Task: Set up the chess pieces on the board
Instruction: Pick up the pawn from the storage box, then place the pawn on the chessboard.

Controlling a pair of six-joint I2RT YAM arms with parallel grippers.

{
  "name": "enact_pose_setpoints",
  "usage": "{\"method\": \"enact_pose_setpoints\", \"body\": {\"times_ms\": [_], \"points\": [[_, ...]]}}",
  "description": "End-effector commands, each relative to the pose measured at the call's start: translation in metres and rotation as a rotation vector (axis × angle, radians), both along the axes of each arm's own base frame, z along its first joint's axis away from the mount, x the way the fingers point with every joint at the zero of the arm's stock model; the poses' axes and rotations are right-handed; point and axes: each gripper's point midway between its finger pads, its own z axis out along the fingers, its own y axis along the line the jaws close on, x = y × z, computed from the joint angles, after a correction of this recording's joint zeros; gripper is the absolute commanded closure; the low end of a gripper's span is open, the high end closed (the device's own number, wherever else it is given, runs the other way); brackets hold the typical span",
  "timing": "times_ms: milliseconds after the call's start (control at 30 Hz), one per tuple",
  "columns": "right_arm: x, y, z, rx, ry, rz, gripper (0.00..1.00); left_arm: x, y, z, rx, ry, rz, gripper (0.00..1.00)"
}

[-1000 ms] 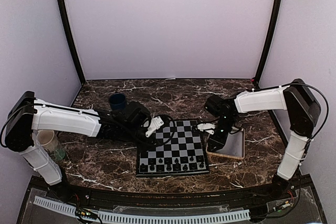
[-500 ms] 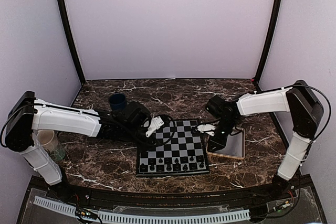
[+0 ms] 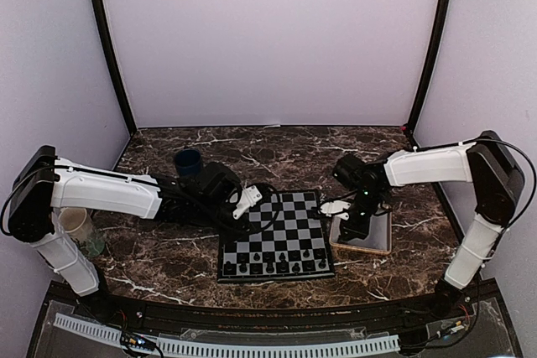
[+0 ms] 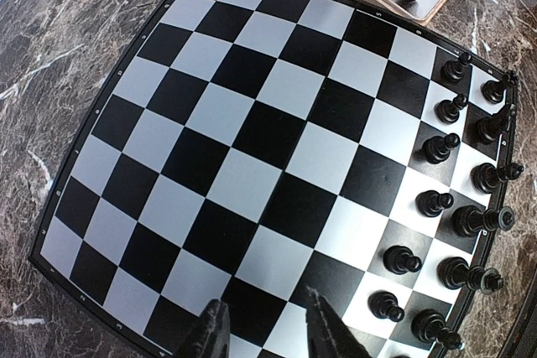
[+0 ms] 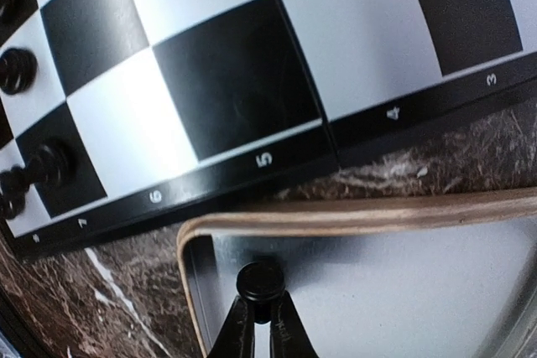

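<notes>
Pick-up step. Right fingers [image 5: 242, 329] are clenched on the round head of one dark piece [image 5: 260, 281] at the corner of the tray [image 5: 361, 214], just beside the board [image 4: 252, 136]. Can't tell if it has left the tray floor. Left fingers [image 4: 211, 334] are parted with nothing between them, hovering over the board's bare end. The other chess pieces [image 4: 435, 148] stand in two rows along one edge. Likely next: lift clear of the tray rim, carry to a vacant square by those rows, and set it upright without knocking its neighbours.

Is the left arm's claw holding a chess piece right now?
No: the left gripper has its fingers apart above the board, with nothing between them.
</notes>
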Motion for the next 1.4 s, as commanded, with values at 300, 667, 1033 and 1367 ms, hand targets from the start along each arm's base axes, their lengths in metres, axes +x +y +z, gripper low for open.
{"method": "enact_pose_setpoints", "body": {"times_ms": [300, 667, 1033, 1367], "points": [[0.033, 0.000, 0.061, -0.214, -0.099, 0.219, 0.94, 0.002, 0.011, 0.019, 0.004, -0.069, 0.012, 0.66], [0.049, 0.041, 0.076, -0.540, -0.234, 0.497, 0.93, 0.025, 0.051, 0.077, 0.021, -0.322, 0.147, 0.65], [0.049, 0.064, 0.050, -0.820, -0.334, 0.642, 0.92, 0.026, 0.059, 0.114, -0.069, -0.396, 0.187, 0.65], [0.057, 0.074, 0.040, -0.930, -0.426, 0.658, 0.90, 0.023, 0.057, 0.115, -0.079, -0.386, 0.170, 0.65]]}}
